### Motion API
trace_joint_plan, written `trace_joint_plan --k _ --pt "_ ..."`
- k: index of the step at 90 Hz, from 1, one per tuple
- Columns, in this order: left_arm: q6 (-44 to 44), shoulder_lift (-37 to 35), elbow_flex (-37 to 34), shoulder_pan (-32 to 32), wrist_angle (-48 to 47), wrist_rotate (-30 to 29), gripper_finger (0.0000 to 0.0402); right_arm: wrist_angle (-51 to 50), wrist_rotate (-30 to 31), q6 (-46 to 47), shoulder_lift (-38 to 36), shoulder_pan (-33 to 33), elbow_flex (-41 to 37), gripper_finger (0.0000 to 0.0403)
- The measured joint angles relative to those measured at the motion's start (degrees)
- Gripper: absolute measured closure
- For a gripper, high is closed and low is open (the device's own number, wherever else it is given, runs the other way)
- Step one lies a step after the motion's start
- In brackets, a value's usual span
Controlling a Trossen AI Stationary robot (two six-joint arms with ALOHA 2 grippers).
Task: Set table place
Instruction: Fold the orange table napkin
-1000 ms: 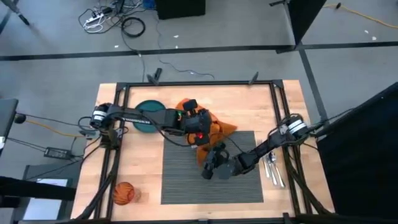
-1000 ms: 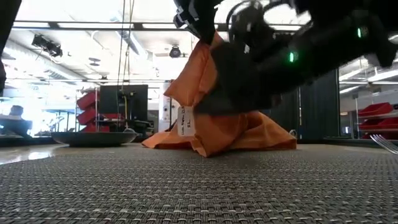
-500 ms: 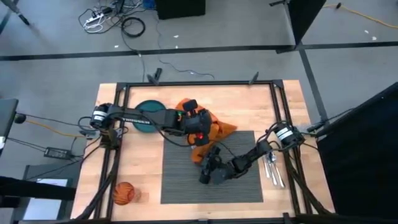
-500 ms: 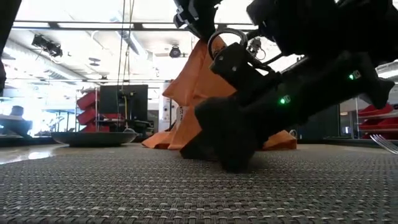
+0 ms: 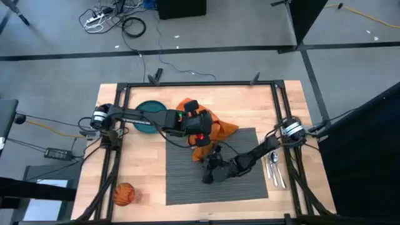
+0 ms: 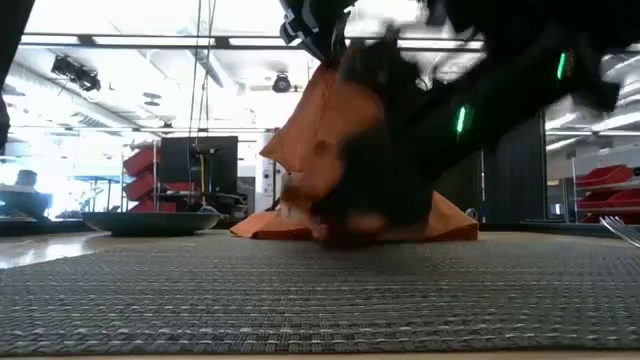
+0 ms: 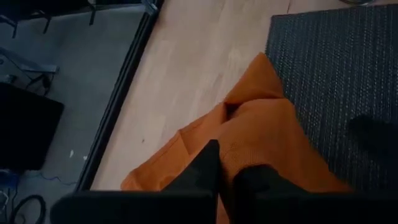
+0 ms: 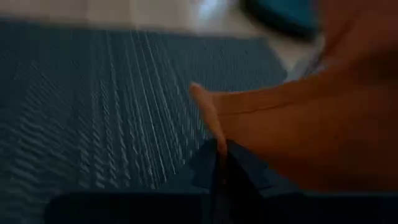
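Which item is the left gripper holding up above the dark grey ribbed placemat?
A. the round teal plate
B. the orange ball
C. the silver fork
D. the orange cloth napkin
D: in the left wrist view the left gripper is shut on the orange cloth napkin, which hangs over the placemat's far edge.

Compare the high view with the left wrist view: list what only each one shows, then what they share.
Only the high view shows the teal plate, the orange ball, the cutlery and the right gripper low over the placemat.

Only the left wrist view shows the left gripper shut on a napkin fold.

Both show the orange napkin, the grey placemat and the wooden table.
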Motion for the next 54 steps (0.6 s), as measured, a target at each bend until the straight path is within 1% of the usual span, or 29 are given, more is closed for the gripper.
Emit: trace_joint_plan --k 15,23,32,36,44,54 --pt "1.3 0.0 0.0 0.0 -0.3 -0.1 0.0402 -16.0 -0.8 0.6 -12.7 1.4 -0.1 0.0403" --pt "1.9 -0.4 0.0 0.0 -0.5 -1.1 0.0402 -24.5 -1.1 1.3 -20.4 1.9 0.0 0.0403" --pt "2.9 -1.8 0.5 0.0 -1.7 -1.7 0.0402 -35.0 -1.6 2.8 -28.4 2.1 0.0 0.0403" --pt "3.0 -2.6 1.1 0.0 -2.4 -1.8 0.0402 -38.1 -1.6 3.0 -32.0 2.1 0.0 0.0403" --pt "2.6 -3.7 2.3 -0.3 -6.8 -1.9 0.0402 -43.6 -1.9 3.0 -38.7 2.0 0.0 0.0403" --pt "-0.1 -4.5 3.4 -1.3 -14.0 -1.1 0.0402 -50.6 -6.9 3.1 -45.9 2.3 0.0 0.0403"
